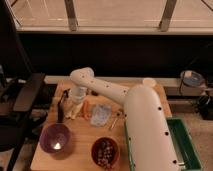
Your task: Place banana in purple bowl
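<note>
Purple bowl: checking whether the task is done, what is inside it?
No banana inside the purple bowl; just a pale glint near its bottom, which I cannot identify. The banana lies on the table beyond it, partly covered by the gripper above it.

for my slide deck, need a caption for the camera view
Gripper down at the banana on the wooden table, purple bowl near the front left corner.
</note>
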You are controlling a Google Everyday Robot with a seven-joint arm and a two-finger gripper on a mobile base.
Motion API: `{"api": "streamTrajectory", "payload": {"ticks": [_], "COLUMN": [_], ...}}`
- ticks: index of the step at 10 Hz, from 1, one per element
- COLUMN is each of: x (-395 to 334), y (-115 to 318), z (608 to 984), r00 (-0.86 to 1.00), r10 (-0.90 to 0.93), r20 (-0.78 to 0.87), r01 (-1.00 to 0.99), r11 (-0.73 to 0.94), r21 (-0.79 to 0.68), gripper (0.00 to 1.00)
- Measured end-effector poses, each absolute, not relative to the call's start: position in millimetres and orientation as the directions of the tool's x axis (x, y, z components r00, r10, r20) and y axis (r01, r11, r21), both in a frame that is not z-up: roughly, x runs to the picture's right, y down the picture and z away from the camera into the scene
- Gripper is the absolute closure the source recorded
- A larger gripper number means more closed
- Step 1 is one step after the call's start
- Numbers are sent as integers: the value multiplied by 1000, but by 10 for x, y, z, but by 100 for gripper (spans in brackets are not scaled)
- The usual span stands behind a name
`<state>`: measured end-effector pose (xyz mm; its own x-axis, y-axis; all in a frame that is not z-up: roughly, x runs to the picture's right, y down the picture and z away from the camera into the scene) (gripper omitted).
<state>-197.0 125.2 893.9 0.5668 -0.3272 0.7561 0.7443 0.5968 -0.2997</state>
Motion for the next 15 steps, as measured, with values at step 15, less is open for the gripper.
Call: {"api": "streamTrajectory", "payload": {"ticks": [15], "x": [-1461], "y": [1529], "z": [6973], "r00": [230], "r10": [-521], "r20": [822], "r01": [853], "r11": [515], "r21": [88], "gripper": [100]}}
